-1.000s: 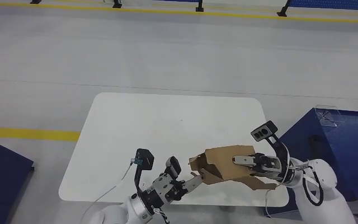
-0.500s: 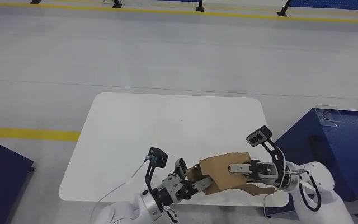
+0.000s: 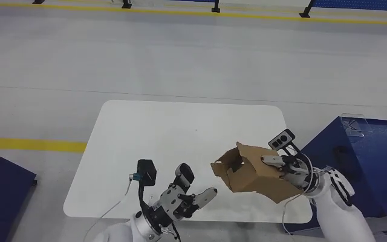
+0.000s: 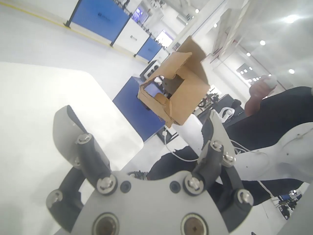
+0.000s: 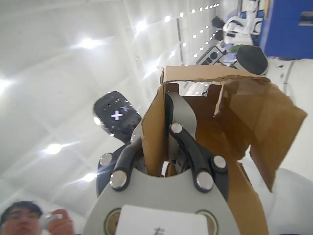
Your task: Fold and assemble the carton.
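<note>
Carton [image 3: 251,174], brown cardboard, half-erected, held above the worktop's [image 3: 181,133] near-right corner; long axis along its near edge, open mouth facing released left end effector [image 3: 196,183]; right end effector [image 3: 273,161] clamps one wall.

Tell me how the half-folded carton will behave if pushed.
Probably light: the right pincer holds the carton aloft by one thin wall. Likely floppy: its flaps stand loose and unlocked, so a push from the open left pincer would probably fold panels rather than shift the box. Ragged flap edges suggest it creases easily.
</note>
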